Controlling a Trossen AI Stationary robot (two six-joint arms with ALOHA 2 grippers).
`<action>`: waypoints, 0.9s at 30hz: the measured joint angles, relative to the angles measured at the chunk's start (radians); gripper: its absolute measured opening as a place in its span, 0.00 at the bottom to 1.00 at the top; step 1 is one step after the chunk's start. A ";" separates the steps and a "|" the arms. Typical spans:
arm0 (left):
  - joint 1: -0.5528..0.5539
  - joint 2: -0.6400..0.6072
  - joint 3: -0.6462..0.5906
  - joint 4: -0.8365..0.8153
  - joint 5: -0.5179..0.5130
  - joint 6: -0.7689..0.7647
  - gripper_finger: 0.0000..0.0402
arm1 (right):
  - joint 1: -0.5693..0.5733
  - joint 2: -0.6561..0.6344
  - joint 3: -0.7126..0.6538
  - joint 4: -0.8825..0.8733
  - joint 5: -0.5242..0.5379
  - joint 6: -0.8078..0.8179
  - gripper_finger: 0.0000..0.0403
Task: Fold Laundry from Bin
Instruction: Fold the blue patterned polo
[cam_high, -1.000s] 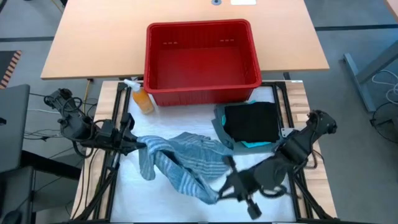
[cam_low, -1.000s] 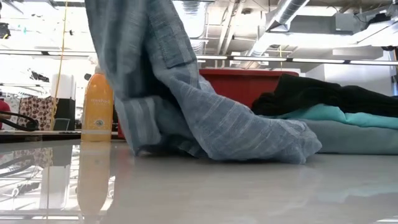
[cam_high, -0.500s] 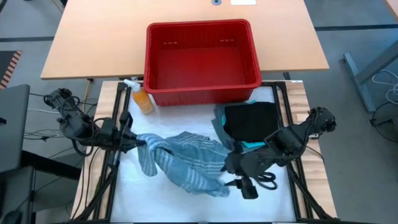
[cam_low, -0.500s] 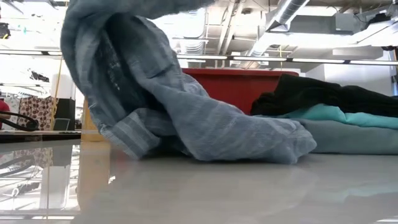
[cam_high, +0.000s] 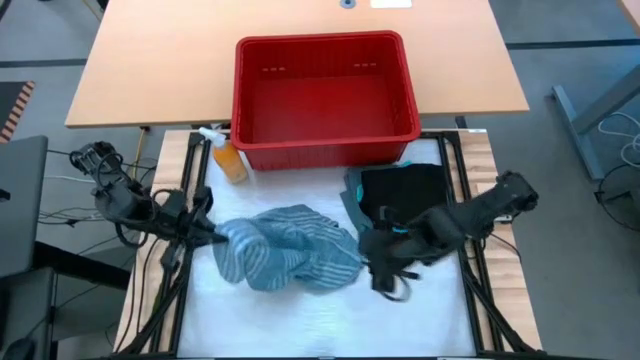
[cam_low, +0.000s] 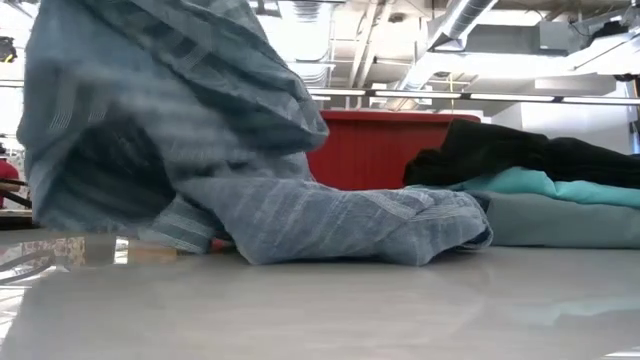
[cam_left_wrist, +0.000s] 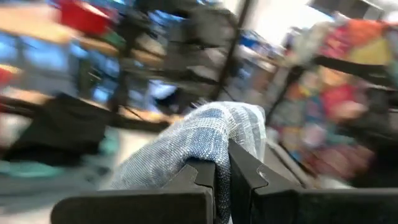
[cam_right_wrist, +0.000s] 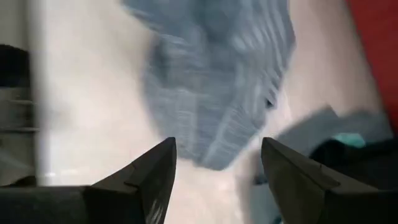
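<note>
The mottled blue-grey garment (cam_high: 290, 260) lies bunched on the white table top, with its left end raised (cam_low: 150, 110). My left gripper (cam_high: 212, 232) is shut on that end. My right gripper (cam_high: 378, 272) hovers open just right of the heap, with nothing between its fingers (cam_right_wrist: 155, 177); the garment (cam_right_wrist: 217, 93) lies ahead of them. A folded pile, black garment (cam_high: 405, 195) on top of turquoise (cam_low: 540, 185) and grey-green, rests on the table's right side. The red bin (cam_high: 325, 100) stands at the far edge. My left gripper pinches a bunched fold of the garment's left end (cam_left_wrist: 214, 134) between its two fingers (cam_left_wrist: 249, 180). They come level from the table's left. That end is held up off the table, and the rest (cam_low: 340, 225) droops slack onto the surface.
An orange spray bottle (cam_high: 228, 158) stands by the bin's near left corner. The folded pile sits close behind my right gripper. Bare white table top (cam_high: 320, 320) stretches along the near edge. A wooden table (cam_high: 150, 70) lies beyond the bin.
My right gripper has let go of the garment's right end, tipped downward and moved toward the far edge, nearer the folded pile. The freed end has fallen and the garment has gathered into a heap. My left gripper has kept its hold on the left end.
</note>
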 joint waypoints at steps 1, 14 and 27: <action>0.002 0.000 0.000 -0.020 0.050 -0.027 0.00 | -0.025 0.001 -0.054 0.029 -0.006 -0.003 0.65; 0.002 0.060 -0.001 -0.322 0.266 -0.330 0.00 | -0.249 0.004 -0.687 0.721 -0.070 0.043 0.65; 0.002 0.079 -0.001 -0.324 0.237 -0.282 0.00 | -0.274 0.005 -0.912 1.061 -0.218 0.147 0.64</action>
